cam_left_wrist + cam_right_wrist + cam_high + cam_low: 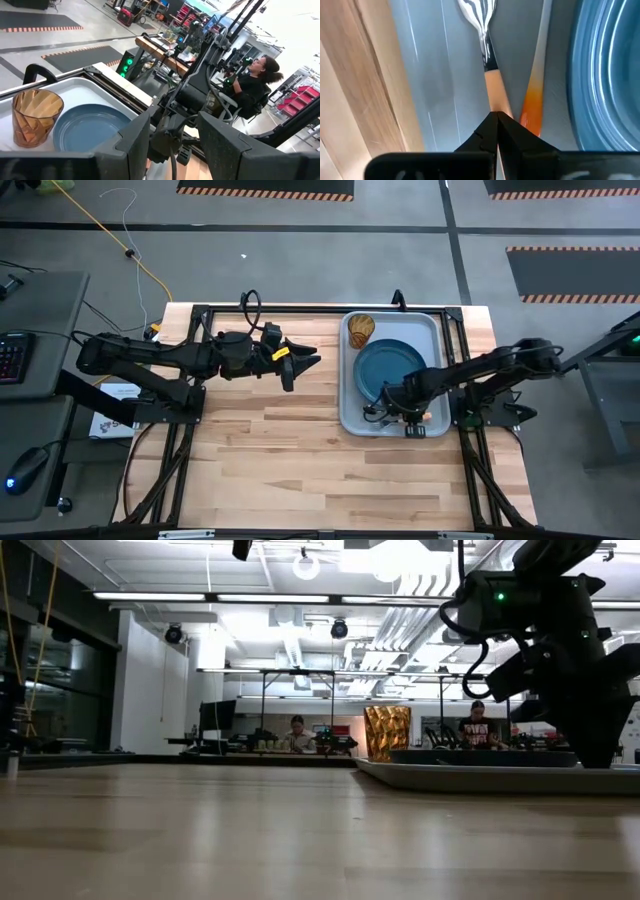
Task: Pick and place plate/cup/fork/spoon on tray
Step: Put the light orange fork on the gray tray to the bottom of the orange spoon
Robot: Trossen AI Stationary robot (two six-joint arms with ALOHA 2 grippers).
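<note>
The right gripper pinches a utensil handle low in the tray, beside the plate. Next, I judge, it should release. The left gripper waits, spread wide.

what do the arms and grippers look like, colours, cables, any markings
Both arms are matte black jointed links. The left gripper has two tapered black fingers, a yellow mark near its base and a black cable looping above its wrist. The right gripper is black too, with thin cables beside it; a green light shows in the low view.
</note>
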